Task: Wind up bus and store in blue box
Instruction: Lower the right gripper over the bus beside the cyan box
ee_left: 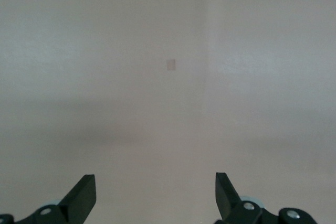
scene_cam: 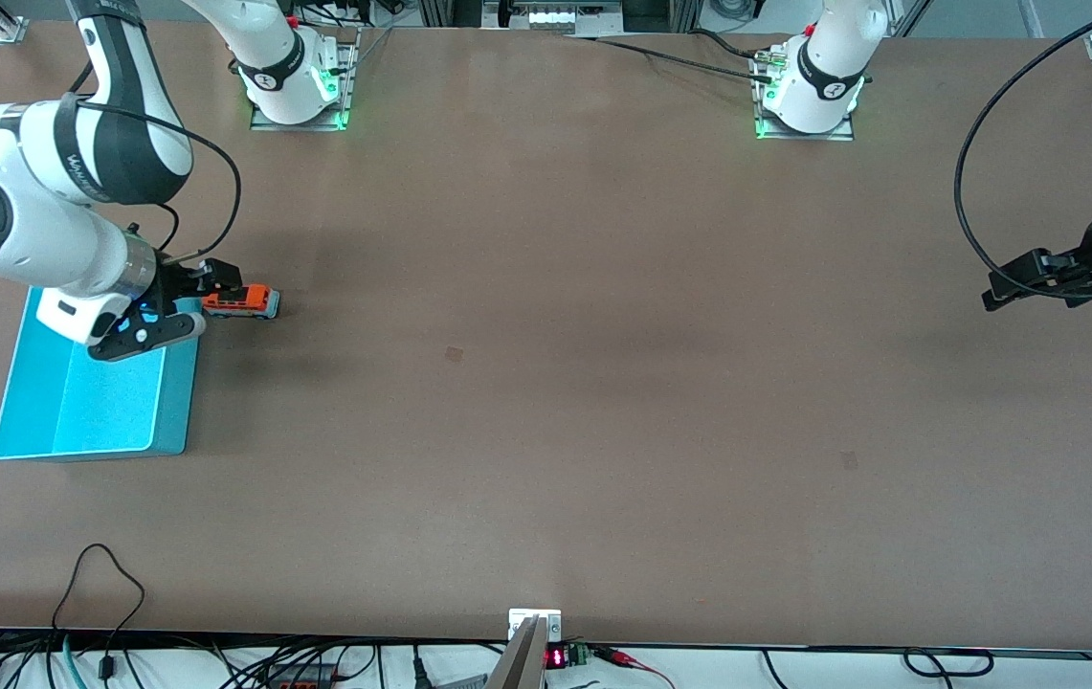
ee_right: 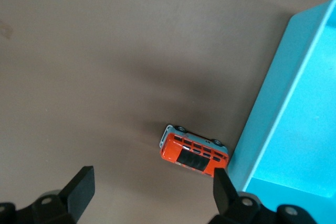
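The small orange bus [scene_cam: 241, 302] stands on the brown table, just beside the blue box [scene_cam: 174, 411], at the box's corner farther from the front camera. In the right wrist view the bus [ee_right: 193, 153] almost touches the cyan wall of the box [ee_right: 283, 119]. My right gripper [scene_cam: 187, 304] [ee_right: 152, 177] hovers open over that corner; the bus lies just ahead of one fingertip, not between the fingers. Nothing lies in the visible part of the box. The left gripper [scene_cam: 1010, 282] [ee_left: 156, 182] waits open over bare table at the left arm's end.
Both arm bases [scene_cam: 297, 91] [scene_cam: 809, 96] stand along the table's edge farthest from the front camera. A black cable [scene_cam: 976, 191] loops above the left arm. A small bracket with a red display [scene_cam: 546, 643] and loose cables sit at the edge nearest that camera.
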Robot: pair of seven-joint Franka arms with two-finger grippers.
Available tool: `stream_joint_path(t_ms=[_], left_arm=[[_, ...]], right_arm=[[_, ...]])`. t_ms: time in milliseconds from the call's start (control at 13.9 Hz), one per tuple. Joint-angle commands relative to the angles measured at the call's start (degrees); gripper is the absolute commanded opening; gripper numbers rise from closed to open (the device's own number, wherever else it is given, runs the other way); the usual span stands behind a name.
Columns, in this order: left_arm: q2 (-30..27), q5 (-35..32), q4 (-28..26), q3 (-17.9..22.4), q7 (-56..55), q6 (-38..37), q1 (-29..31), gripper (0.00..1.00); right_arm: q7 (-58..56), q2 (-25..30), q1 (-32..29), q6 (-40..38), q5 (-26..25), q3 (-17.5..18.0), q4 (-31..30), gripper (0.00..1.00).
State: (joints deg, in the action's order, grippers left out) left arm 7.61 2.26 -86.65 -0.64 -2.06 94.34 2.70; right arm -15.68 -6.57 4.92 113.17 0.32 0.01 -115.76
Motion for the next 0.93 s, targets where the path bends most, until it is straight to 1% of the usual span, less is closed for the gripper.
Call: stream_joint_path(t_ms=[0,72,215,430,574,861], left_arm=[[-2.95,-0.5,-3.09,-0.41,-0.05,0.49,0.02,1.0],[-2.86,-0.5,-3.09,-0.33,0.39,0.84,-0.06,1.0],[-2.86,-0.5,-3.44,-0.33,0.39,1.72,0.02,1.0],[-2.43,-0.5,-3.27,-0.24,1.7,0.32,0.11,1.0],[-1.46,-0.5,-1.69,-0.24,1.88,-0.74,0.11,1.0],[-1.46,-0.76,0.07,-0.5,1.36,-0.83,-0.33,1.0]], right_arm=[[-6.87,7.97,-4.99,6.77,0.65,5.77,-13.24,1.0],[-12.73,8.49,-6.49,10.1,0.65,6.58,-16.05,1.0],[-23.73,9.46,-7.29,16.44,0.65,6.76,-21.15,1.0],[-39.98,9.03,-10.01,24.26,0.47,6.76,-25.82,1.0],[-50.36,7.28,-11.95,28.4,0.47,6.76,-27.49,1.0],[-67.07,1.4,-14.41,39.21,0.3,6.76,-29.52,1.0]])
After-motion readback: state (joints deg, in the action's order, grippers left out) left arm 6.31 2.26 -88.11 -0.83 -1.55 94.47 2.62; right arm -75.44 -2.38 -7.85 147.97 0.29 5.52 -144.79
